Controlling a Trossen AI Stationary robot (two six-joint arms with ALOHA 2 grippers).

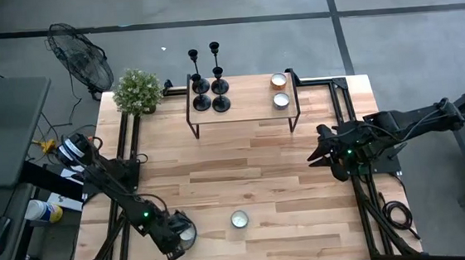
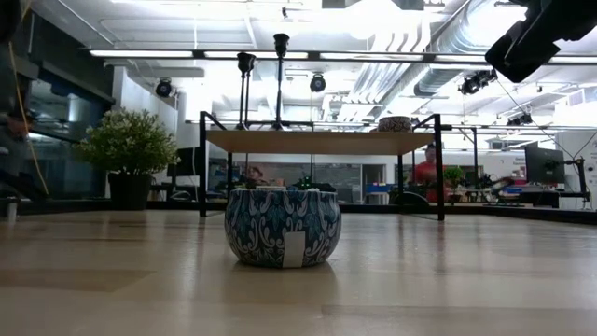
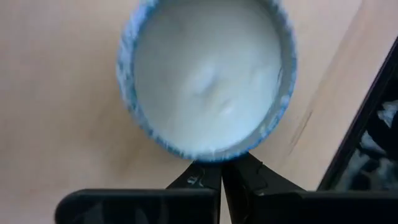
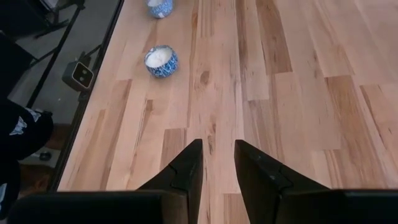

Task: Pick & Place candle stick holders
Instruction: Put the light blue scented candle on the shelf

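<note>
Left gripper (image 3: 221,171): fingers pressed together, right beside a blue-patterned candle (image 3: 208,74). Right gripper (image 4: 217,155): fingers slightly spread, empty. Candle stick holders (image 1: 209,82): four, on raised shelf (image 1: 243,111), well apart from both.

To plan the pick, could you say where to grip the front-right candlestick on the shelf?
The candlestick stands upright with neighbours behind and beside it, so probably grip its thin stem, coming level from the shelf's open front; the domed base looks too wide.

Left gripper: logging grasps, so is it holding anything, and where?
Nothing held: left gripper is shut just beside the blue candle tin, gripping nothing.
</note>
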